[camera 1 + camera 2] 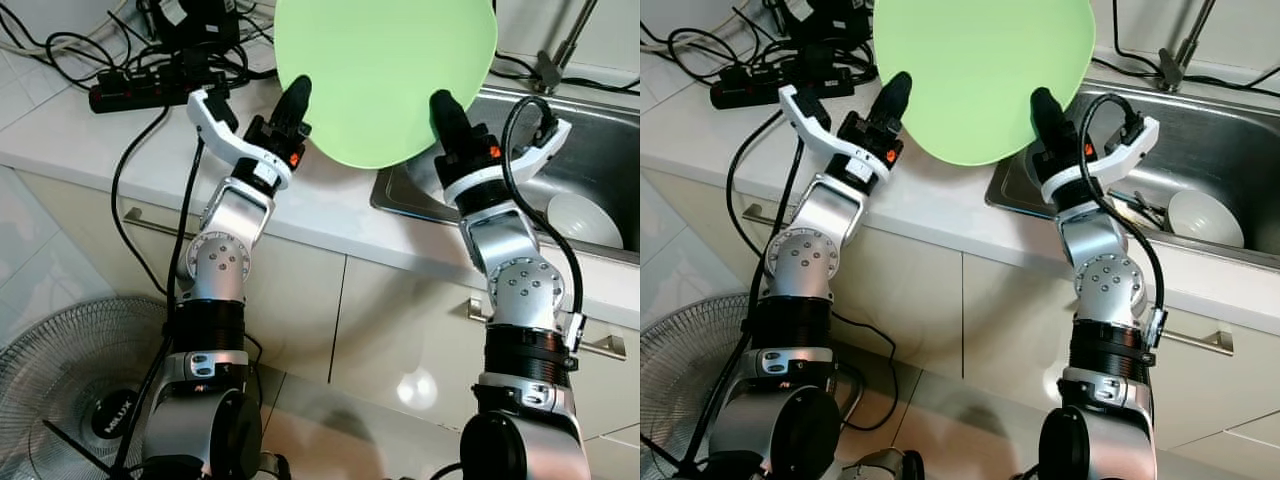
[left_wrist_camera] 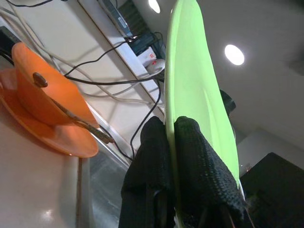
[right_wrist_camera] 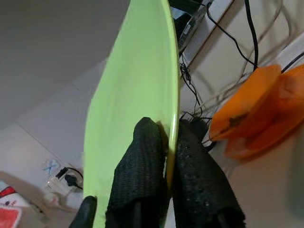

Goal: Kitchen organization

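The pale surface [image 1: 330,215] runs from a tangle of black cables and a power strip [image 1: 140,92] on the robot's left to the steel sink [image 1: 590,150] on its right, where a white bowl [image 1: 585,220] lies in the basin. A large green plate [image 1: 385,75] is held up in the air over the surface and the sink's far left corner, tilted up toward the camera. The left pincer [image 2: 170,142] is clamped on its lower left rim and the right pincer [image 3: 166,156] on its lower right rim, with an orange bowl on an orange saucer [image 2: 42,114] resting on the surface beneath.
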